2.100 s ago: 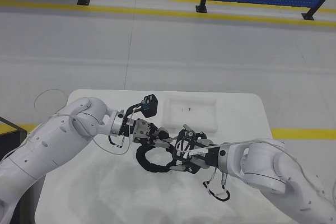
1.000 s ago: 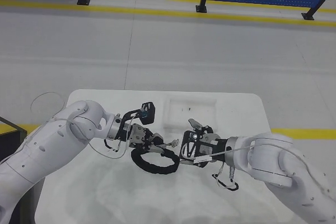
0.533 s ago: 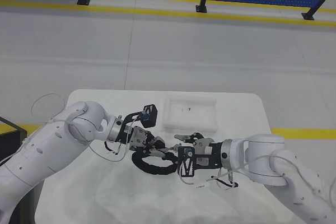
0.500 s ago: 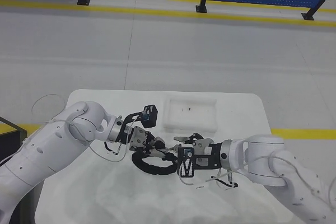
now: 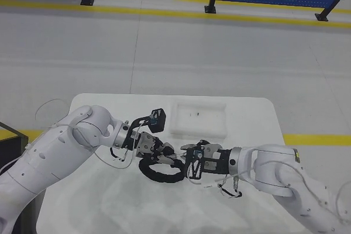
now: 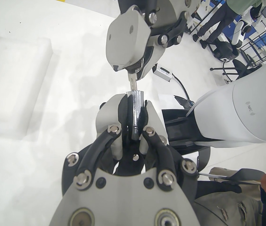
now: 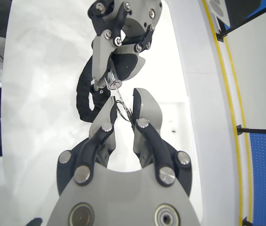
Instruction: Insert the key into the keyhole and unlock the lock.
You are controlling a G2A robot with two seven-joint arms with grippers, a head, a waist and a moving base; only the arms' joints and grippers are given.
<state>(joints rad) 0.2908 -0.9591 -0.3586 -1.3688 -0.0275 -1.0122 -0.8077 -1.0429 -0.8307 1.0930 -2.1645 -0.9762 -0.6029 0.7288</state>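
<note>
Lock [image 6: 135, 109] is clamped by its metal barrel in the closed left gripper [image 6: 134, 102], keyhole facing the right gripper [image 7: 123, 105] just beyond. Key [image 6: 133, 82] has its head between the right gripper's parted fingers, blade tip at the keyhole, seemingly just entered. Judged: the blade should be lined up with the barrel and pushed fully home before any turn, with the lock held rigid.

We can see the head of the key [image 6: 133, 83] between the right gripper's fingers. Its tip hides inside the lock [image 6: 135, 109].
</note>
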